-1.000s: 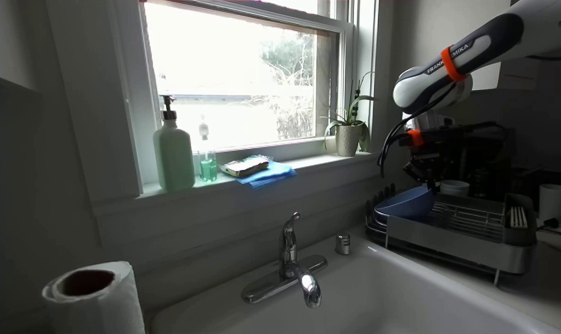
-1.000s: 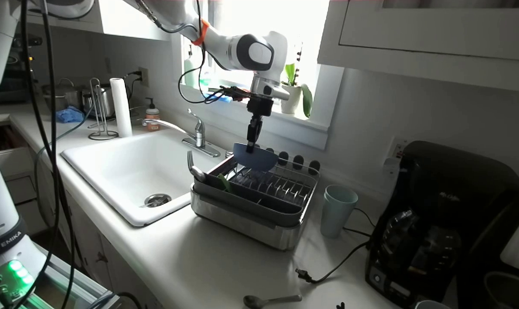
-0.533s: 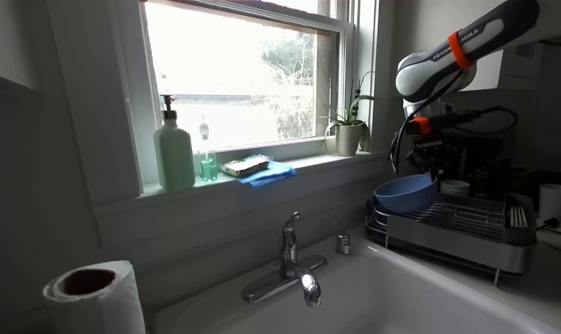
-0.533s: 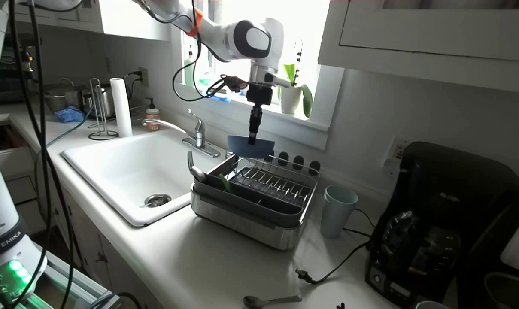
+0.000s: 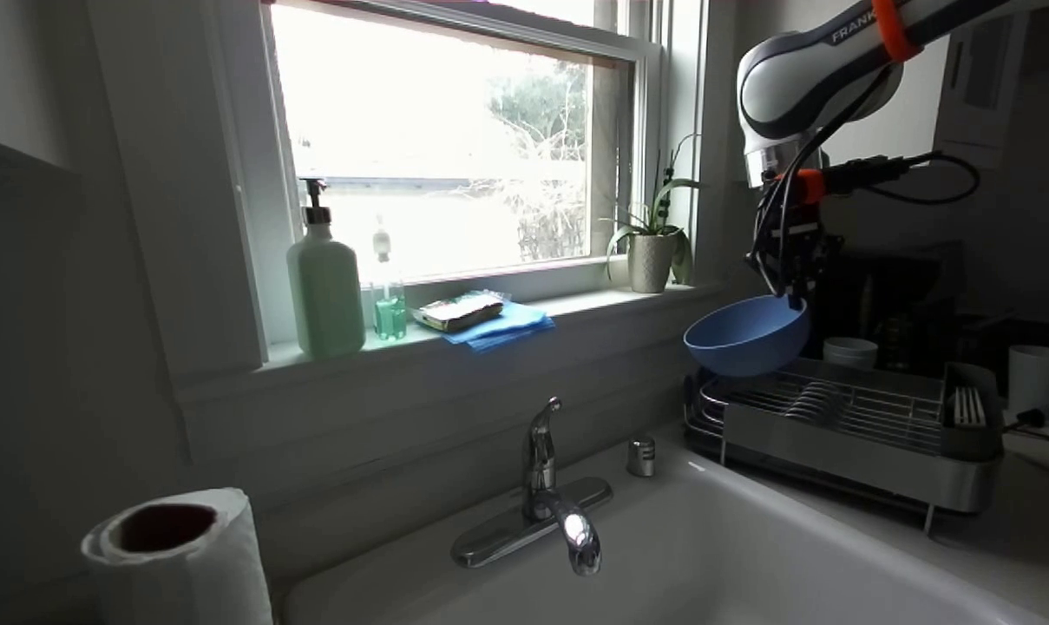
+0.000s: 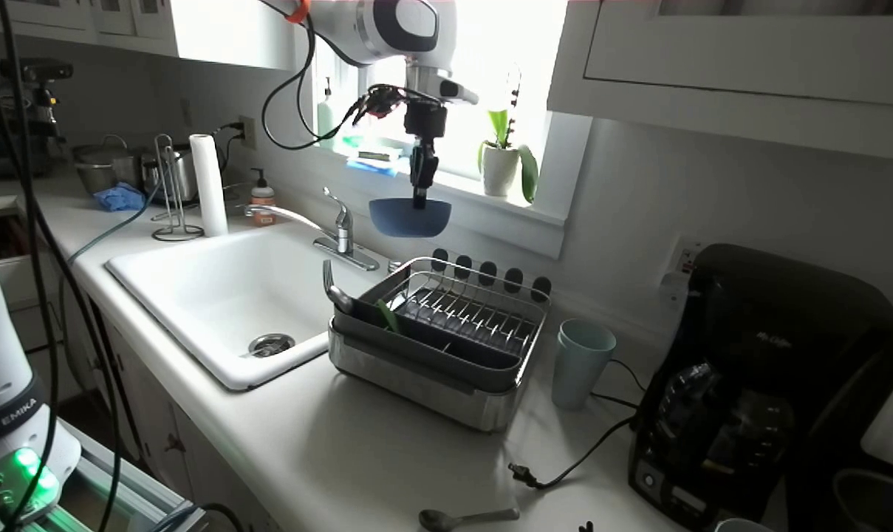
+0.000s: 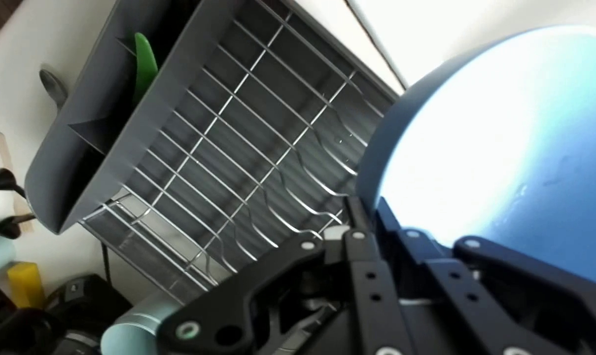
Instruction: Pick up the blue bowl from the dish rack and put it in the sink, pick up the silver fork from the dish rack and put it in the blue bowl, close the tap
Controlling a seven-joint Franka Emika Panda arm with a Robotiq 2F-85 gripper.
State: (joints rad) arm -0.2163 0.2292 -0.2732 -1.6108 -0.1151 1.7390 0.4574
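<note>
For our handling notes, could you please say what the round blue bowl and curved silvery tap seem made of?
Round blue bowl: plastic or perhaps ceramic, smooth satin finish; its inside shows broad, soft glare. Curved silvery tap: probably polished, chromed metal, given its sharp highlights.

On counter (image 6: 328, 443): dish rack (image 6: 424, 390); spoon (image 6: 457, 520)

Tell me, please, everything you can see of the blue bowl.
The blue bowl is round, plain and smooth, perhaps plastic. In the wrist view its inside shows glare and a few small marks. The gripper is closed on its rim, holding it tilted, gripped side higher, clear of the dish rack; nothing else visibly touches it.
</note>
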